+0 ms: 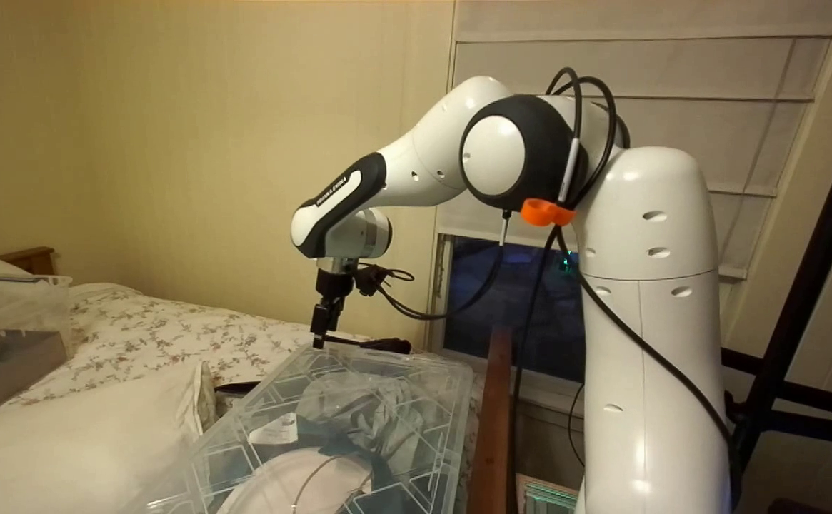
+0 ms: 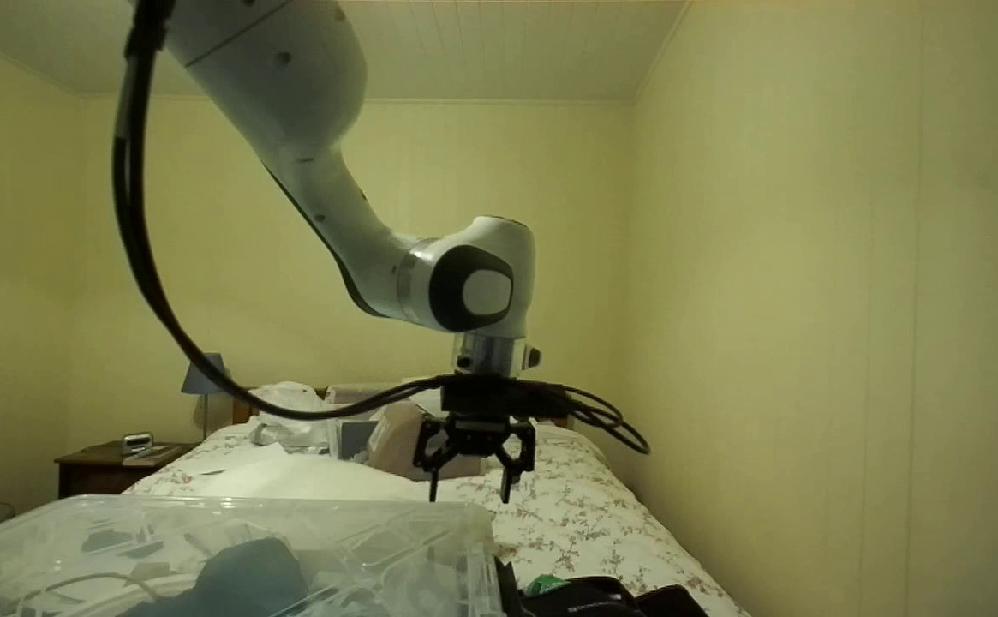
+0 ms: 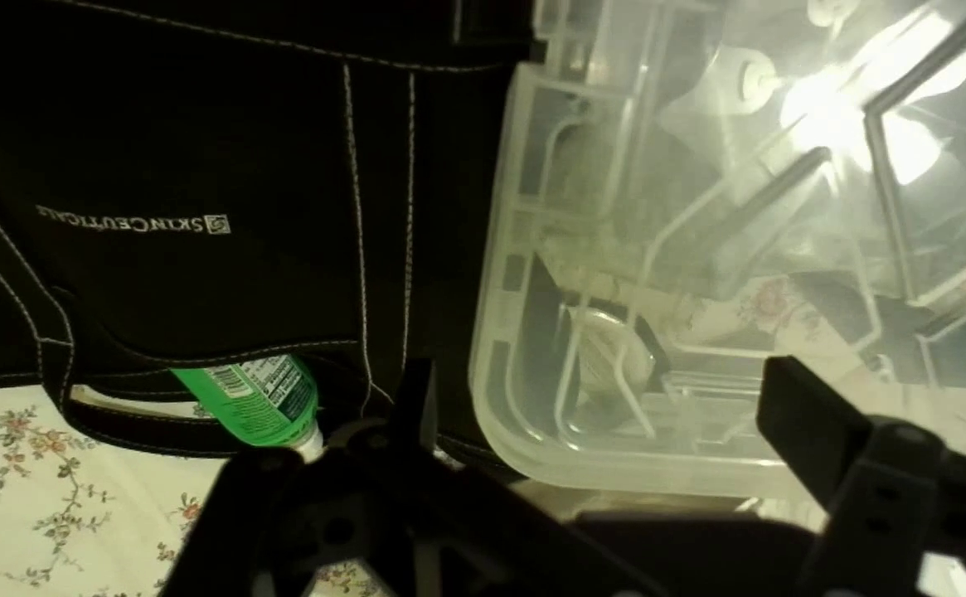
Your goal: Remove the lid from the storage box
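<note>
The lid (image 1: 416, 363) is a clear, ribbed plastic panel. It lies on top of the storage box (image 1: 458, 457), a clear bin with grey-green cloth and white rounded items showing through. In an exterior view, the lid (image 2: 379, 514) also shows on the box (image 2: 481, 591). My gripper (image 1: 319, 344) points down at the lid's far corner. Its fingers (image 2: 469, 495) are spread with nothing between them. In the wrist view, the fingers (image 3: 597, 381) stand apart either side of the lid's rounded corner (image 3: 524, 439). I cannot tell whether a fingertip touches the lid.
A black bag (image 3: 201, 282) with a green bottle (image 3: 263, 398) lies beside the box. The bed has floral bedding (image 1: 173, 328) and a white pillow (image 1: 101, 435). Another clear bin (image 1: 16, 307) stands on the bed. A wooden rail (image 1: 495, 428) runs beside the box.
</note>
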Controlling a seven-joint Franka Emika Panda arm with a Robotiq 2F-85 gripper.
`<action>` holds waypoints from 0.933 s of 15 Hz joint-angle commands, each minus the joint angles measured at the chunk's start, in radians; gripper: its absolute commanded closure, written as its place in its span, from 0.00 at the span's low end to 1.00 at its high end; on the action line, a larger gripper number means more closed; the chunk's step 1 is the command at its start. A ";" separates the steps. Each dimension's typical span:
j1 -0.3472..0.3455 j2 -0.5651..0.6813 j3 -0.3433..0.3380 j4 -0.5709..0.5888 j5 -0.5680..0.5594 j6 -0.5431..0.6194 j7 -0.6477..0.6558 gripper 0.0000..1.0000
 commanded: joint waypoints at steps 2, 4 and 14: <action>-0.105 0.124 0.057 0.168 0.048 -0.167 -0.090 0.00; -0.135 0.172 0.064 0.232 0.054 -0.307 -0.094 0.06; -0.242 0.224 0.102 0.401 0.234 -0.620 -0.053 0.58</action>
